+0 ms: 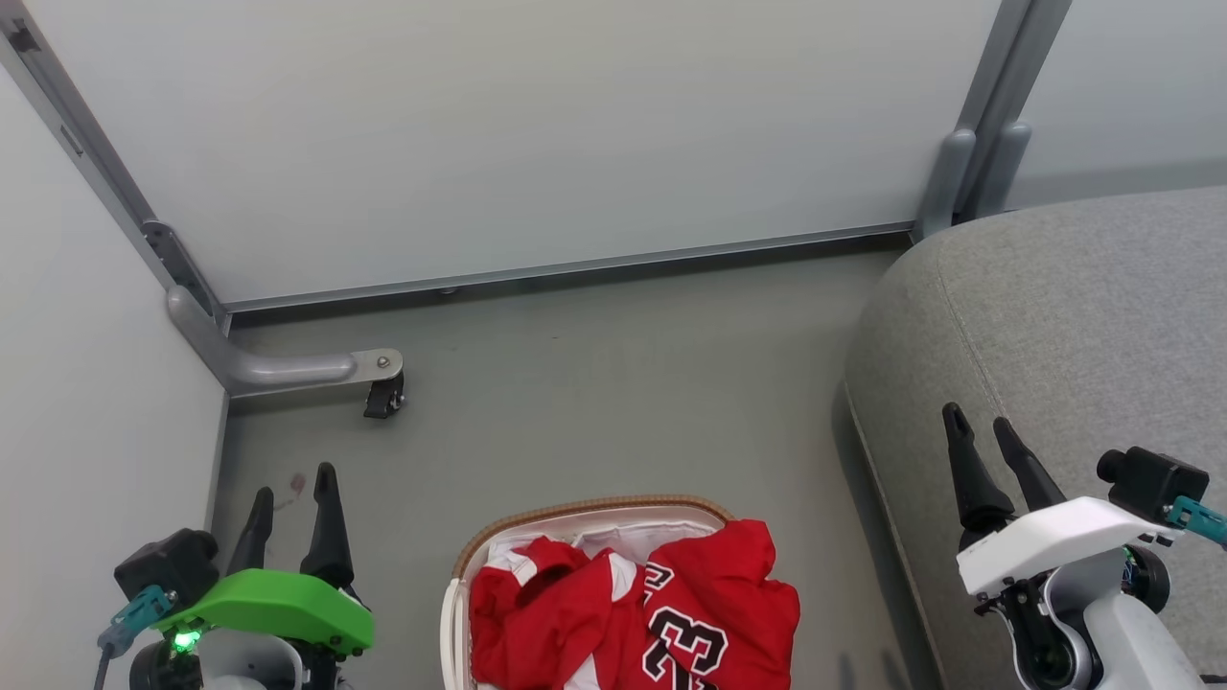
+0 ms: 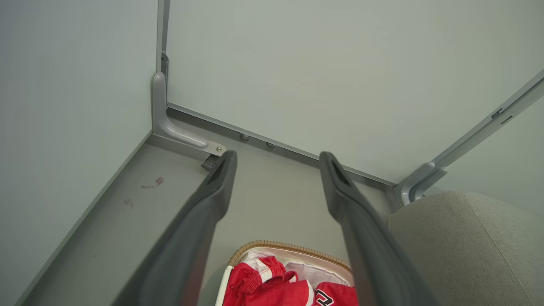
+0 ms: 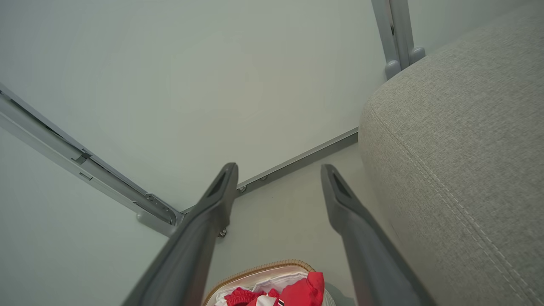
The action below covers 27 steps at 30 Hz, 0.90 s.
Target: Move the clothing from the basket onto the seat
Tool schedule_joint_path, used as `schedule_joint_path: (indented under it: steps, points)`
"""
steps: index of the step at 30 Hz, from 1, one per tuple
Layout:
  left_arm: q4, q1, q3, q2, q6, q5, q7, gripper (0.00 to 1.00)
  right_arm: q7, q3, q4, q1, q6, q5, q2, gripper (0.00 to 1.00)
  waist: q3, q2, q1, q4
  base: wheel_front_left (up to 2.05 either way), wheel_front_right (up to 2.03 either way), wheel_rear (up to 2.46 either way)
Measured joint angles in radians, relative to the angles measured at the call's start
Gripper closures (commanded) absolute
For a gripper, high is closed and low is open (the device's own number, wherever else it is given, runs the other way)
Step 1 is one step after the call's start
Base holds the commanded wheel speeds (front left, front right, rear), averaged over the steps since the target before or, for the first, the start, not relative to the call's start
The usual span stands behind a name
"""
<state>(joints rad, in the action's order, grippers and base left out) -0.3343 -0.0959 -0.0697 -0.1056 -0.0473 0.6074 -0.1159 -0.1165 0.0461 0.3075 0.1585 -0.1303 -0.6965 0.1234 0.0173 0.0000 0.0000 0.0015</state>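
Clothing (image 1: 633, 613), red with white trim and a black "23" outlined in white on the jersey, lies heaped in the basket (image 1: 575, 508) and spills over its right rim. The basket stands on the grey floor (image 1: 613, 383), well out from the far edge where the pale wall panel (image 1: 537, 125) meets it, and near the seat (image 1: 1074, 326), with a strip of floor between them. The left claw (image 1: 293, 482) hovers near the floor's left edge, left of the basket, its fingers apart and gripping nothing. The right claw (image 1: 979, 417) hangs over the seat's near left edge, fingers likewise spread and empty. A metal foot with a caster (image 1: 383, 393) sits by the floor's far left corner.
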Motion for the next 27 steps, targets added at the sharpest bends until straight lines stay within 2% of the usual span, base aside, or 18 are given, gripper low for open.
schedule_joint_path:
  steps: [18, 27]
  points:
    - [0.004, 0.0, -0.051, -0.022, 0.038, -0.188, -0.048, 0.0, -0.046, 0.026, 0.048, 0.032, 0.0, 0.202, 0.011, 0.0, 0.004, 0.0, 0.0, 0.001, 0.0, 0.0, 0.0]
    - [-0.002, 0.0, -0.056, -0.029, 0.042, -0.261, -0.07, 0.0, -0.068, 0.026, 0.072, 0.032, 0.0, 0.289, 0.01, 0.0, 0.001, 0.0, 0.0, -0.003, 0.0, 0.0, 0.0]
